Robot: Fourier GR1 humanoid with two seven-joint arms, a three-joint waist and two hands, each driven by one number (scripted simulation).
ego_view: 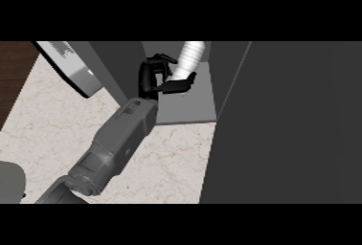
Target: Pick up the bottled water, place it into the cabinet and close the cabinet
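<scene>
The bottled water (pixel 191 56) is a pale ribbed bottle, tilted, inside the open cabinet above its grey shelf floor (pixel 185 107). My left hand (pixel 157 79) reaches in from the lower left. Its fingers curl over at the bottle's left side and the thumb presses against the bottle's lower end, so the hand is shut on it. The hand hides the bottle's base. The cabinet door (pixel 71 67) stands swung open at the upper left. My right hand shows nowhere in the view.
A tall dark cabinet panel (pixel 290 119) fills the right half of the view. Pale marble counter (pixel 170 162) lies under my left forearm (pixel 117 143). A dark wooden strip (pixel 14 72) borders the far left. A grey rounded shape (pixel 8 182) sits at the lower left edge.
</scene>
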